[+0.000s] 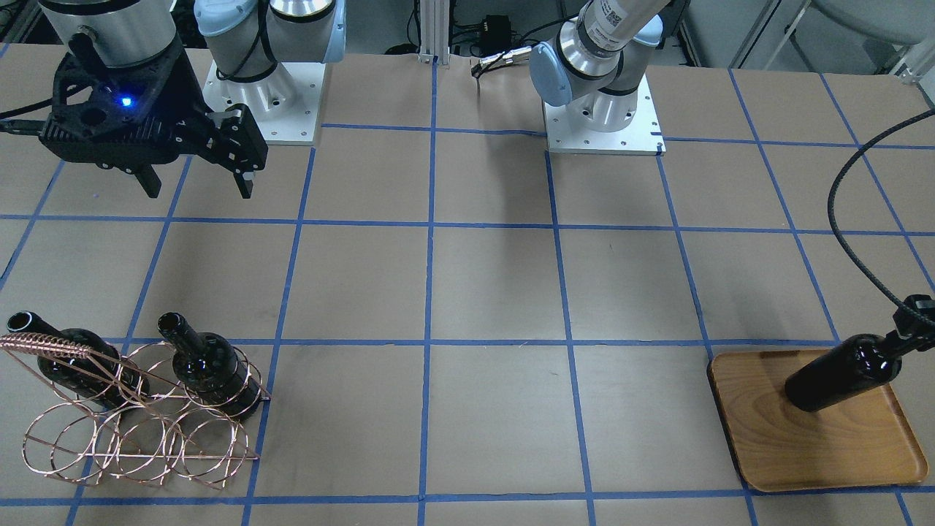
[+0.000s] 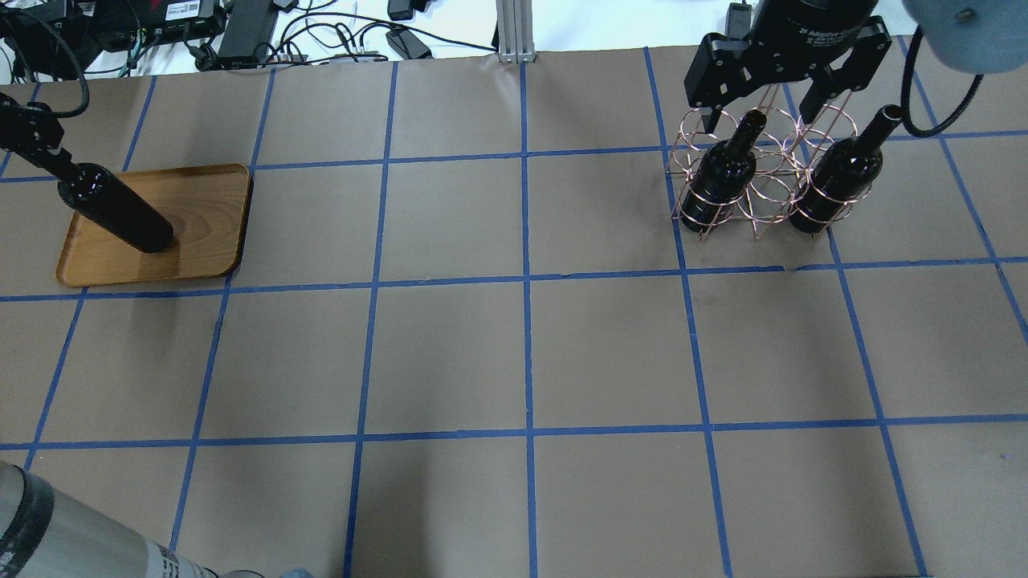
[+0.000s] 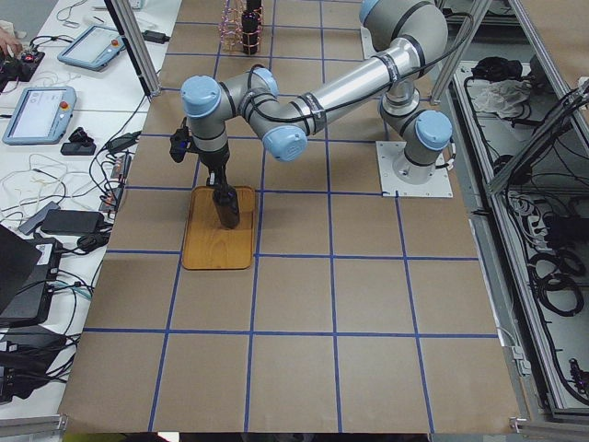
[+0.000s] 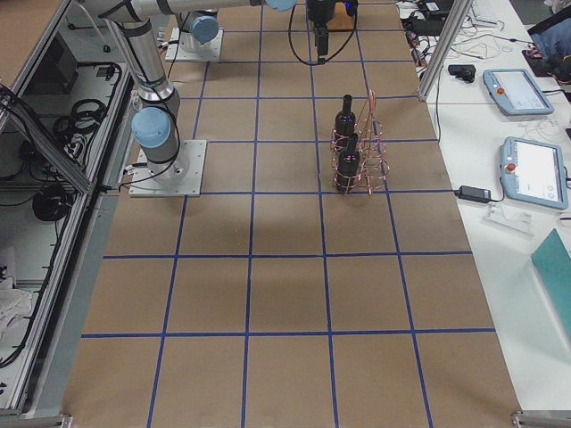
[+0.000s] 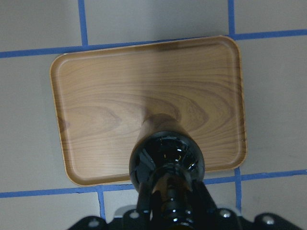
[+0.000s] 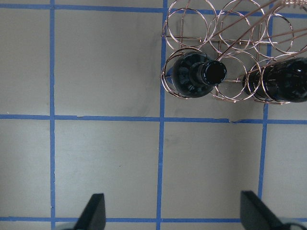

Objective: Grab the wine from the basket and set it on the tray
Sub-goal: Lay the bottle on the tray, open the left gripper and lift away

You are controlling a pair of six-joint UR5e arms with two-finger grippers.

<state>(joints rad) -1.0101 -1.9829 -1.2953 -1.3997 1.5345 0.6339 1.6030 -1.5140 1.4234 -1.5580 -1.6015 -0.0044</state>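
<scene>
Occlusion notes first. Seeing only a sliver of left gripper [image 1: 906, 332] at front view's right edge. In left wrist view, just its black housing along bottom edge. Enough to read jaws as clamped on neck of wine [image 5: 167, 160].

Can't confirm base contact with tray [image 5: 144, 81]: hidden under bottle's own shoulder in wrist view. From front and overhead views, looks seated on the wood, off-centre toward one rim. Can't tell whether apparent lean is real tilt or camera angle.

Reading right gripper [image 1: 199, 186] as spread wide, gripping nothing, raised above table [image 1: 497, 292] and clear of basket [image 1: 146, 438]. In right wrist view, only two dark fingertips showing, in bottom corners.

Two more bottles standing in basket: near bottle [image 1: 212, 369] in an end ring, far bottle [image 1: 73, 361] partly behind coiled handle [image 1: 51, 342].

Materials:
- Wine: glossy black glass, narrow neck, lipped open mouth.
- Basket: thin copper-coloured wire, joined round rings.
- Tray: brown wood, visible grain, rounded corners, low raised rim.
- Table: matte brown sheet, blue tape grid.
</scene>
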